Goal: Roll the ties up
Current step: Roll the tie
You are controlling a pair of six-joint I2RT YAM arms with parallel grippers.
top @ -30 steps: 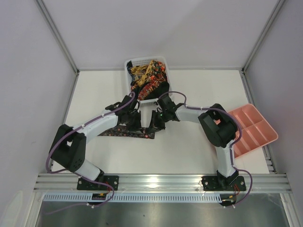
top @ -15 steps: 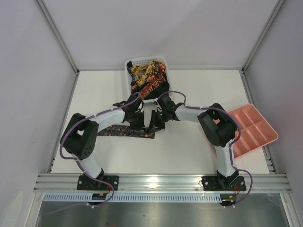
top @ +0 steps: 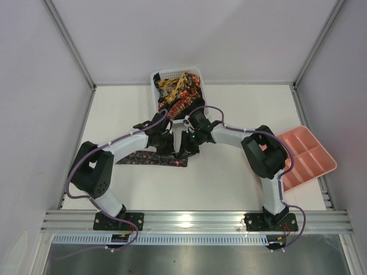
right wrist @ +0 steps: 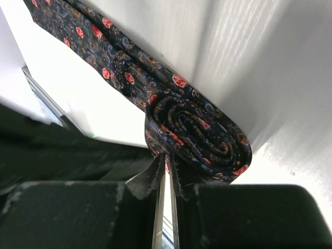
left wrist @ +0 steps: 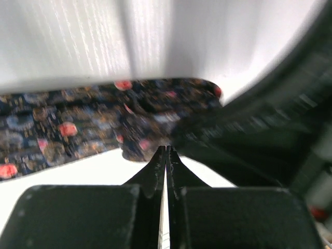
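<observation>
A dark tie with red and orange dots (top: 143, 160) lies flat on the white table, its right end wound into a coil (right wrist: 199, 129). My right gripper (top: 182, 152) is shut on the coil's lower edge, and in the right wrist view (right wrist: 167, 155) fabric shows between its tips. My left gripper (top: 166, 148) is just left of it. In the left wrist view (left wrist: 166, 149) its jaws are closed and the tips sit empty at a drooping edge of the tie (left wrist: 78, 124). Several more patterned ties (top: 179, 94) fill the basket.
A white mesh basket (top: 156, 77) stands at the table's back edge, just behind both grippers. A pink compartment tray (top: 304, 157) sits at the right edge. The right gripper's dark body (left wrist: 259, 135) fills the right side of the left wrist view.
My left arm has moved a little, and its gripper is still close to my right gripper. My right gripper stays at the coil.
</observation>
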